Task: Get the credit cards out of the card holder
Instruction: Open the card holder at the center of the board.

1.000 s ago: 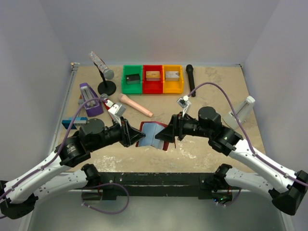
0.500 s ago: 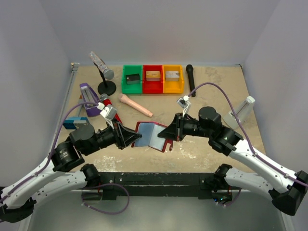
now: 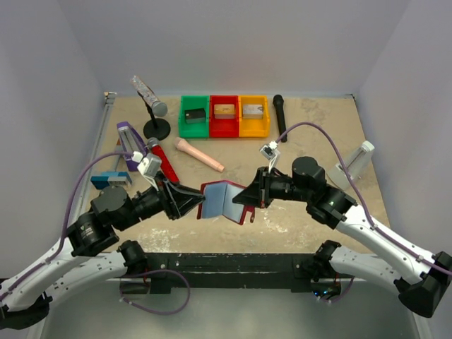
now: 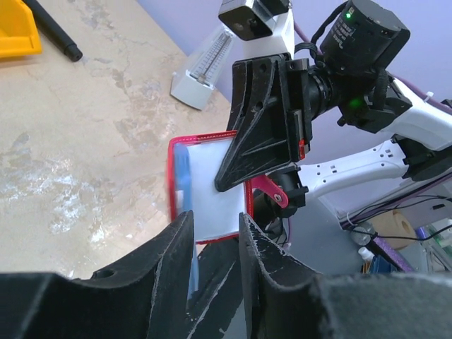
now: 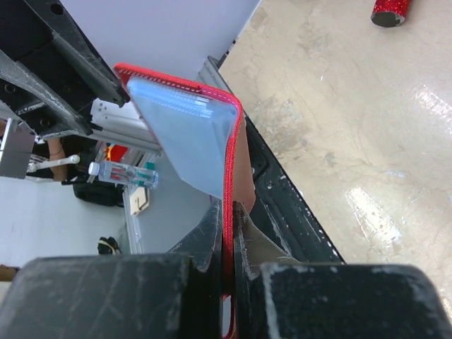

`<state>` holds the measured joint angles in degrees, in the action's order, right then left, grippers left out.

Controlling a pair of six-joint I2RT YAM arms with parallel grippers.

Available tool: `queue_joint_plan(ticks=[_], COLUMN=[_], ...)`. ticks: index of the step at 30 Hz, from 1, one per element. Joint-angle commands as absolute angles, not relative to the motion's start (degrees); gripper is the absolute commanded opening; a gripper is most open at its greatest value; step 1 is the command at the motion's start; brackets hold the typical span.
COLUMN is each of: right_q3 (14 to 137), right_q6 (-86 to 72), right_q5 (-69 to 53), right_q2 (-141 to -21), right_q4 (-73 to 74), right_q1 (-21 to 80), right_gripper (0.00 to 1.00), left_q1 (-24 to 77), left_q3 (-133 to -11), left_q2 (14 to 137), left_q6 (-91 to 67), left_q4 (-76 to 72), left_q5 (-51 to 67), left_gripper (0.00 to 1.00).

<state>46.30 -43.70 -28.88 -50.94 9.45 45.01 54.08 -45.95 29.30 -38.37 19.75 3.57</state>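
Dark red folding card holder (image 3: 220, 200) with pale blue-grey clear inner pockets, opened like a book at the middle of the sand-coloured table (image 3: 311, 141), between the two arms; its opened span runs left to right from gripper to gripper, its fold running roughly near to far, its pocketed inner face turned up toward the top camera; right gripper (image 3: 247, 200) clamped on the outer red edge of the right flap, fingers pressed together on the cover in the right wrist view; left gripper (image 3: 196, 203) with jaws apart, the near edge of the left flap reaching into the gap between its fingers (image 4: 173, 247); whether they touch it cannot be told; peach cylinder (image 3: 200, 155) and red glittery cylindrical microphone (image 3: 162, 164) lie behind, near; green, red and yellow bins (image 3: 224, 116) side by side at the far side; the table's near edge lies just in front.
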Motion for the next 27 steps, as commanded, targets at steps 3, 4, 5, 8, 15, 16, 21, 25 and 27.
queue_joint_plan(ticks=[3,4,5,8,15,16,21,25,27], right_q3=[46.23,46.32,46.32,46.14,46.93,47.54,51.85,54.31,54.93], right_q6=[-43.86,-43.94,-44.03,-44.3,-43.42,-42.81,-37.37,-34.81,-34.8], right_q5=[-31.46,-31.73,-31.99,-32.43,-34.09,-35.32,-40.34,-43.85,-46.57], right_q2=[-50.71,-50.8,-50.8,-50.71,-49.4,-49.31,-48.17,-47.2,-47.28], right_q4=[5.28,5.1,4.84,4.05,4.3,4.57,10.53,14.24,13.71], right_q1=[44.56,44.56,44.65,44.56,44.56,44.47,44.56,44.56,44.56], right_gripper=[0.0,0.0,0.0,0.0,0.0,0.0,0.0,0.0,0.0], left_q1=[54.32,54.32,54.32,54.32,54.32,54.32,54.32,54.14,54.14], left_q3=[-45.53,-45.53,-45.44,-45.18,-43.95,-43.34,-34.56,-31.46,-32.34], left_q2=[29.79,30.06,30.32,30.93,28.92,28.22,19.01,11.88,12.21], left_q6=[-37.88,-37.88,-37.88,-37.71,-38.58,-39.19,-42.09,-40.97,-38.33], left_q4=[16.0,15.91,15.65,14.94,17.39,17.75,10.92,8.18,8.0], left_q5=[4.83,5.27,5.71,7.03,0.64,-1.73,-8.96,-7.67,-2.49], left_gripper=[0.33,0.33,0.32,0.32,0.5,0.57,0.96,1.0,1.0])
